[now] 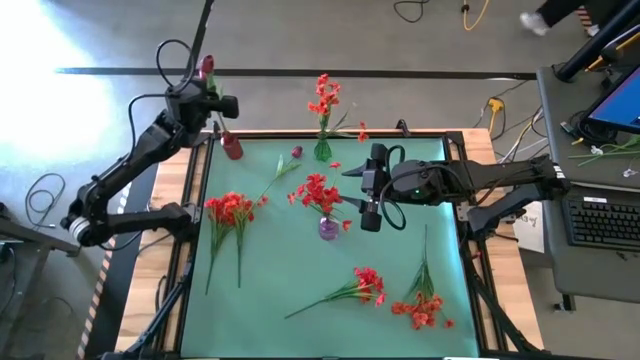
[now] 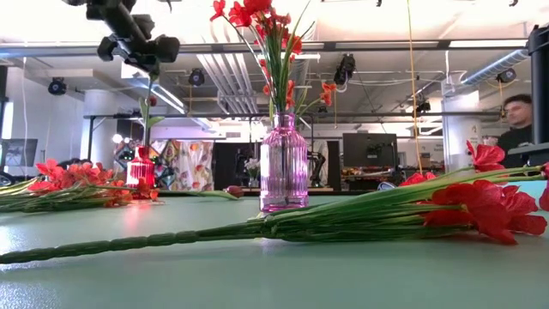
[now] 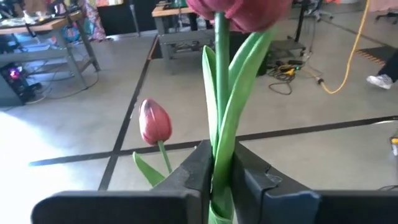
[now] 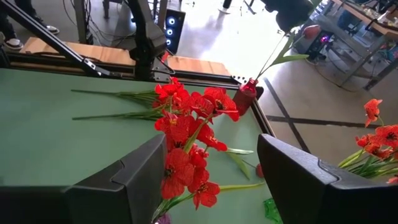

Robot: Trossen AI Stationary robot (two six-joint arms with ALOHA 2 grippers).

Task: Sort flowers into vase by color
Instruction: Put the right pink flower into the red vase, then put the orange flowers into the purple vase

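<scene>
A small red vase (image 1: 232, 148) stands at the mat's far left corner. Above it my left gripper (image 1: 213, 103) is shut on a dark magenta tulip's stem (image 3: 221, 93); the bloom (image 3: 239, 12) rises above the fingers. A second tulip bud (image 3: 154, 121) stands beside it. A purple vase (image 1: 328, 228) at mid-table holds red flowers (image 1: 318, 190). My right gripper (image 4: 210, 163) hovers open just right of them, touching nothing. A green vase (image 1: 322, 150) at the far edge holds red flowers (image 1: 323, 95). My left gripper pinches the tulip's stem and its long leaves (image 3: 222, 163) between its two fingers, well below the bloom. The fingers come in about level and lie across the stem. The stem stands upright and runs down toward the red vase (image 2: 140, 167).
Loose red sprays lie on the green mat at the left (image 1: 232, 210), near the front (image 1: 365, 285) and at the front right (image 1: 425, 305). A dark bud (image 1: 296, 152) lies near the green vase. A person (image 2: 517, 120) sits beyond the table.
</scene>
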